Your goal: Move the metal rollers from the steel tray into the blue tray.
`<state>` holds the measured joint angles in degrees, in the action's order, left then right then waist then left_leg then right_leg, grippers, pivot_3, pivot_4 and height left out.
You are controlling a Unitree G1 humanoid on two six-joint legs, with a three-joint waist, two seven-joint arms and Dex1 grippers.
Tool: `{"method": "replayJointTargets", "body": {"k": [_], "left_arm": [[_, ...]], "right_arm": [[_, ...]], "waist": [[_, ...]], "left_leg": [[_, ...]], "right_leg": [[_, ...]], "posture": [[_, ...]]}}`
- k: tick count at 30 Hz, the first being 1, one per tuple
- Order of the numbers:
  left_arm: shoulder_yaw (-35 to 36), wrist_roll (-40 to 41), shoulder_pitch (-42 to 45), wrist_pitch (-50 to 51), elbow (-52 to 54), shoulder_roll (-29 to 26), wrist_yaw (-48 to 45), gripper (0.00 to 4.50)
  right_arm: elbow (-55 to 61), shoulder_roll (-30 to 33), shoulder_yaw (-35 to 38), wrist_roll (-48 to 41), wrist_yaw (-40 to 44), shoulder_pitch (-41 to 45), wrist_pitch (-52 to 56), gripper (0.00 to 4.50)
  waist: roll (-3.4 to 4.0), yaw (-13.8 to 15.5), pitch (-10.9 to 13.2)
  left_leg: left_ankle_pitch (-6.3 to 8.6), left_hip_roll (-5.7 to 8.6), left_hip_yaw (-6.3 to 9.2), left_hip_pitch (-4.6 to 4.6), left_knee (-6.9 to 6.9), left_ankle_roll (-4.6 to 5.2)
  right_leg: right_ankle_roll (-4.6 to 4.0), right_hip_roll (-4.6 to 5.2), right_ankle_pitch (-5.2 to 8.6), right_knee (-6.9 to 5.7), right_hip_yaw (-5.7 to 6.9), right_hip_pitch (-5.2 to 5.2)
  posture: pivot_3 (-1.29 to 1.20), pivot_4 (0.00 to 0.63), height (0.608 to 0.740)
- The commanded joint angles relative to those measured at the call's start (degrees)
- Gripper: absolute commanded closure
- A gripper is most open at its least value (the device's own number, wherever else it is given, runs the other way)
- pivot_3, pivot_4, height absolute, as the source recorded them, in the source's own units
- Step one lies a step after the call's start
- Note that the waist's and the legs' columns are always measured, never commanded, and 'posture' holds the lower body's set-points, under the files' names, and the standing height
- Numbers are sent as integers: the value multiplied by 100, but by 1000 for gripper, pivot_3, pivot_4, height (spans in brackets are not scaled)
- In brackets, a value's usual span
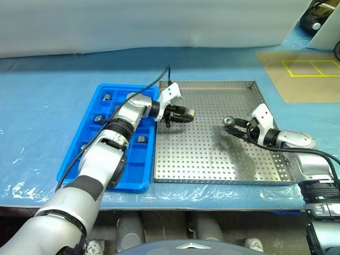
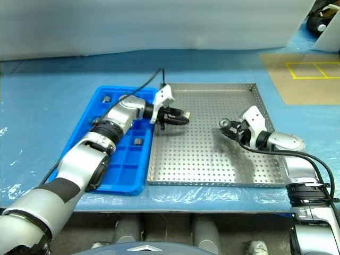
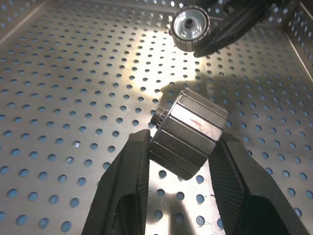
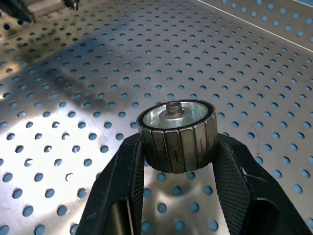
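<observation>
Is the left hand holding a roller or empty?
Holding one. The left hand has its two black fingers clamped on the sides of a metal roller, carried above the steel tray.

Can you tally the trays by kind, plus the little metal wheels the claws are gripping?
Blue plastic compartment tray: 1
Grey perforated steel tray: 1
Silvery ribbed metal rollers held, in left gripper and right gripper: 2
Total: 4

The blue tray (image 1: 90, 133) lies left of the steel tray (image 1: 223, 159), seemingly touching.
</observation>
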<state>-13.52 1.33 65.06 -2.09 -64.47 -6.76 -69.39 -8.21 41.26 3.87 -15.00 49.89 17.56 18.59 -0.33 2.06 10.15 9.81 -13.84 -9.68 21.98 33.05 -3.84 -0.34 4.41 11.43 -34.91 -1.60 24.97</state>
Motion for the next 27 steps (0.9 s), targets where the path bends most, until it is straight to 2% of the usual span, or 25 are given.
{"method": "replayJointTargets", "body": {"k": [1, 5, 6, 20, 23, 27], "left_arm": [[43, -131, 67, -267, -92, 19, 25, 2806], [7, -291, -14, -347, -173, 30, -49, 2806], [-7, -335, -39, -377, -180, 29, -49, 2806], [-8, -565, -177, -223, -140, 20, -284, 2806], [92, -484, -182, -191, -142, 41, -323, 2128], [145, -549, -155, -332, -99, 90, 93, 836]], "right_arm": [[168, 130, 347, -1, -122, -115, -153, 1540], [187, 140, 425, 48, -252, -223, -152, 183], [215, 133, 430, 43, -271, -241, -125, 30], [518, -24, 418, -157, -358, 90, -4, 30], [544, -12, 402, -165, -370, 98, 3, 0], [563, 8, 383, -150, -359, 58, -7, 0]], "waist": [[0, -6, 0], [0, -22, 0], [0, -30, 0], [0, -119, 0], [0, -116, 0], [0, -120, 0]], "left_leg": [[1, 0, 0, 0, 0, 3], [12, 2, -2, -2, 1, 21], [13, 2, -2, -3, 1, 22], [20, 3, -3, -8, 1, 30], [21, 4, -3, -6, 1, 31], [24, 6, -6, -7, 1, 32]], "right_leg": [[0, 0, 0, 2, 0, -2], [0, 1, 0, 3, -2, -2], [0, 1, 0, 3, -2, -4], [0, 6, 0, 9, -1, -11], [0, 8, 0, 11, 0, -11], [0, 9, 0, 13, -1, -11]], "posture": [[-334, 150, 740], [-340, 150, 740], [-340, 150, 740], [-338, 150, 740], [-339, 150, 740], [-339, 150, 740]]}}
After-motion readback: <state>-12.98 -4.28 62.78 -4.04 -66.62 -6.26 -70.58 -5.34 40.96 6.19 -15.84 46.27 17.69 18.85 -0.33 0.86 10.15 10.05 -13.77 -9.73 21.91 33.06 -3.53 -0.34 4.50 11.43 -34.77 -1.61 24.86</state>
